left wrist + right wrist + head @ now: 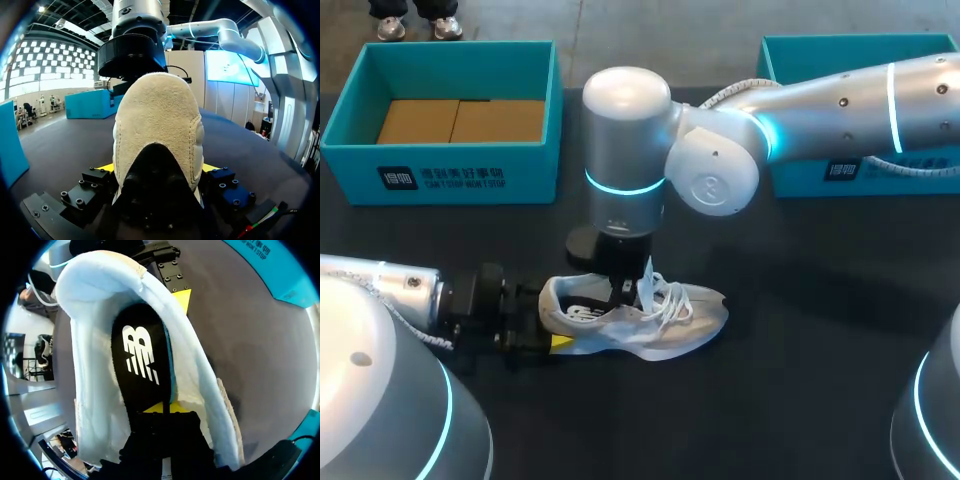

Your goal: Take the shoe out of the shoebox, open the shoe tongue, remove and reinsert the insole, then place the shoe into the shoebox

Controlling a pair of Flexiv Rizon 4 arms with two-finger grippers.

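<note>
A light grey shoe (650, 320) lies on its sole on the dark table, toe to the right. My left gripper (555, 343) holds its heel, with one yellow-tipped finger on each side of the suede heel (157, 120). From above, my right gripper (625, 290) reaches down into the shoe's opening. In the right wrist view its yellow tips (164, 407) are pressed together on the black insole (142, 355), whose teal edge shows along one side. The shoe's white lining (90, 365) surrounds the insole. The laces lie loose over the tongue.
An open teal shoebox (440, 165) with brown cardboard inside stands at the back left. A second teal box (860, 170) stands at the back right, partly behind my right arm. Bare dark table lies in front of and to the right of the shoe.
</note>
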